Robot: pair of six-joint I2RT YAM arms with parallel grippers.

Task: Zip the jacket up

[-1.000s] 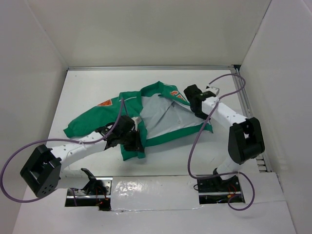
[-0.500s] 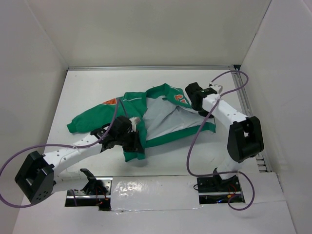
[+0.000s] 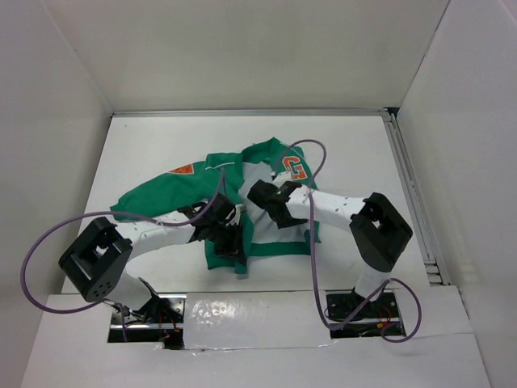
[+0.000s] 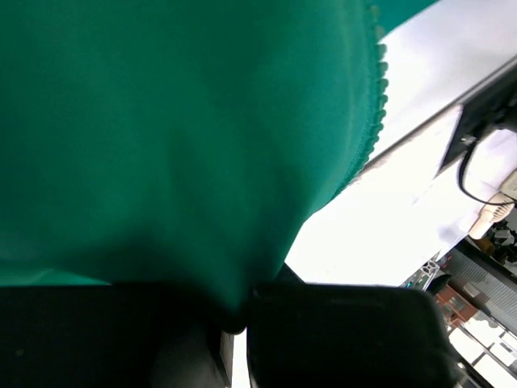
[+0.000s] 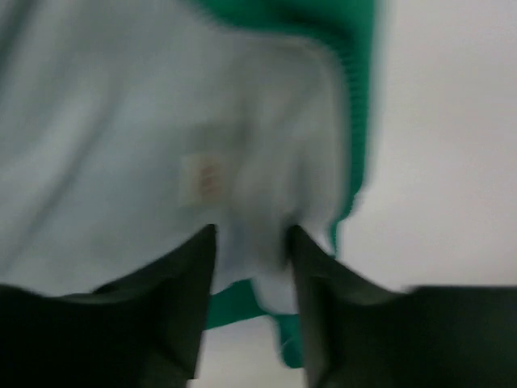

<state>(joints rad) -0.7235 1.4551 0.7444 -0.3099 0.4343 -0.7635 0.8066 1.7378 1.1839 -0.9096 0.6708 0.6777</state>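
Observation:
The green jacket (image 3: 161, 202) lies crumpled mid-table, front open, with white lining (image 3: 257, 174) showing and the orange G patch (image 3: 296, 168) facing up. My left gripper (image 3: 232, 236) is at the jacket's near front edge. In the left wrist view the left gripper (image 4: 234, 323) is shut on a fold of the green fabric (image 4: 178, 121). My right gripper (image 3: 264, 197) hovers over the lining in the middle. Its blurred wrist view shows the right gripper (image 5: 252, 242) with jaws apart, a bulge of white lining (image 5: 121, 121) between the fingers (image 5: 182, 307), and the green hem (image 5: 359, 97) to the right.
White walls enclose the white table (image 3: 145, 137) on three sides. A metal rail (image 3: 408, 194) runs along the right edge. Purple cables (image 3: 48, 242) loop off both arms. The arm bases (image 3: 359, 311) sit at the near edge.
The right arm swung from the right edge to the middle of the jacket and its jaws opened. The right front panel folded leftward. The left gripper kept its hold and shifted slightly right.

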